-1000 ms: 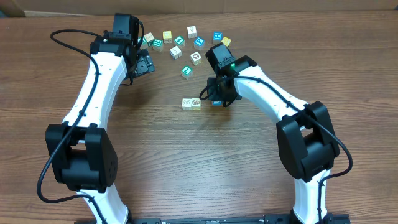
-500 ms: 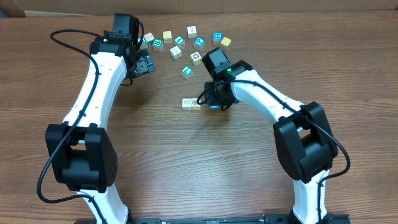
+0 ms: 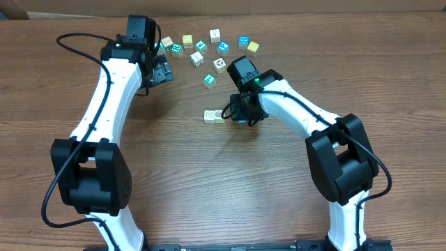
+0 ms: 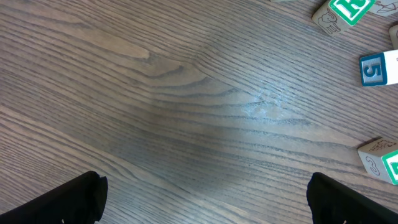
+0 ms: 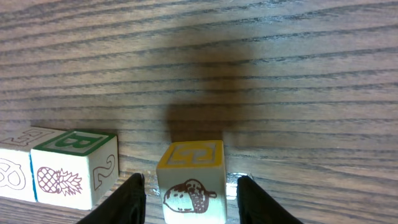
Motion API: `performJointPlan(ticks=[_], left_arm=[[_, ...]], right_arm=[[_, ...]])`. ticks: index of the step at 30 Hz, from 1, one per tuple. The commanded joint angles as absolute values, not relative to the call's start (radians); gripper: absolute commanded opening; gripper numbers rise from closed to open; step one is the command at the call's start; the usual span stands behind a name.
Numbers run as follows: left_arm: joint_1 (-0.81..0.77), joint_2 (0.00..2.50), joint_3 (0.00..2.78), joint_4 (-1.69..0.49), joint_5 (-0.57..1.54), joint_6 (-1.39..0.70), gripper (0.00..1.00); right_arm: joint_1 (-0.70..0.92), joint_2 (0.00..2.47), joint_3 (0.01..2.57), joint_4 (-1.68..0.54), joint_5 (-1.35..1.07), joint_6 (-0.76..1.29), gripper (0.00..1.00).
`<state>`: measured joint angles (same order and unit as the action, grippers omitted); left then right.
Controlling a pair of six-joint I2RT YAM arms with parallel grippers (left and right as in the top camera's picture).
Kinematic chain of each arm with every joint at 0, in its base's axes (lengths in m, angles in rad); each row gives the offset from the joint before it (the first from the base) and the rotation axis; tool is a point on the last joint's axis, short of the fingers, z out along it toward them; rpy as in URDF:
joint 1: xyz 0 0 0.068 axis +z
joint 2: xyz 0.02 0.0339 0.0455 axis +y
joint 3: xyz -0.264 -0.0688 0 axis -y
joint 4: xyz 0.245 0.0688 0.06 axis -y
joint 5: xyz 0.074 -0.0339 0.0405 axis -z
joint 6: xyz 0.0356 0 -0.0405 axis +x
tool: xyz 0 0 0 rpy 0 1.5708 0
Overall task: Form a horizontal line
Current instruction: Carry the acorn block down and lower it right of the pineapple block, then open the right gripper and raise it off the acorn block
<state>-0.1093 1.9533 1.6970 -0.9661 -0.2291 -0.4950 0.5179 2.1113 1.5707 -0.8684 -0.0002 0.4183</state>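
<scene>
Black fingers (image 5: 130, 200) of the right gripper (image 5: 191, 202) stood slightly parted on either side of a yellow-topped cube (image 5: 189, 177) with an acorn drawn on its near face. A thin strip of wood showed on each side, so they were not pinching it. The cube sat flat on the wooden table (image 5: 280, 74). Just to its left in the wrist view, across a narrow gap, stood a green-edged cube (image 5: 73, 167) with a pineapple picture. A white cube (image 5: 13, 167), cut off by the frame's edge, touched that one's far side. Together these made up the row (image 3: 214, 116), which lay near the middle of the table in the overhead view, with the right gripper over its right end, covering the yellow-topped cube. Further back, a loose scatter of cubes (image 3: 209, 80) spread toward the far edge. The left gripper (image 3: 162, 72) hovered beside that scatter, well apart from the row. Its fingers (image 4: 74, 199) were spread wide over bare wood with nothing between them, and a blue-edged cube (image 4: 379, 68) marked 5 lay near it.
</scene>
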Motion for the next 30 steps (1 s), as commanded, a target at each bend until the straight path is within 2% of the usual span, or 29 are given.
performJointPlan(ticks=[1, 7, 15, 30], left_arm=[[-0.112, 1.966, 1.721, -0.968, -0.243, -0.494, 1.00], [-0.112, 1.966, 1.721, -0.968, -0.243, -0.494, 1.00], [-0.112, 1.966, 1.721, -0.968, -0.243, -0.494, 1.00], [-0.112, 1.966, 1.721, -0.968, -0.243, -0.494, 1.00]], right_arm=[[0.518, 2.095, 1.565, -0.863, -0.001, 0.419, 0.46], [0.518, 2.095, 1.565, -0.852, 0.050, 0.419, 0.44], [0.518, 2.095, 1.565, -0.862, -0.006, 0.420, 0.30], [0.518, 2.095, 1.565, -0.830, -0.047, 0.450, 0.29]])
